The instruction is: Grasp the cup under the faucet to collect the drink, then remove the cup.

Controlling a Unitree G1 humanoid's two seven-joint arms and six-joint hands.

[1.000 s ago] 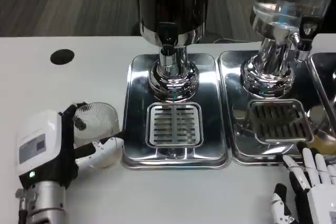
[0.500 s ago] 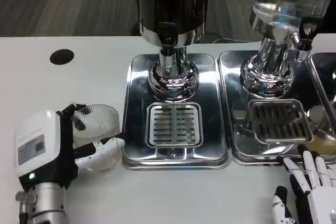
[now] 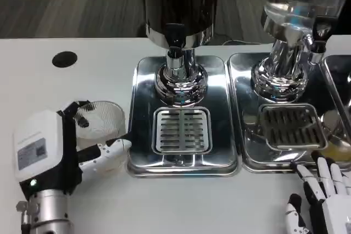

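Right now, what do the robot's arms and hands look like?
The left hand has a boxy white back with a small grey label and a tiny green light, black sides, and white fingers with black parts. Below it is a silver metal forearm with bolts. The right hand has slim white fingers with black segments.

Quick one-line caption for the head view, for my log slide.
Left hand holds a clear cup just off the table beside the centre drip tray; right hand waits open.
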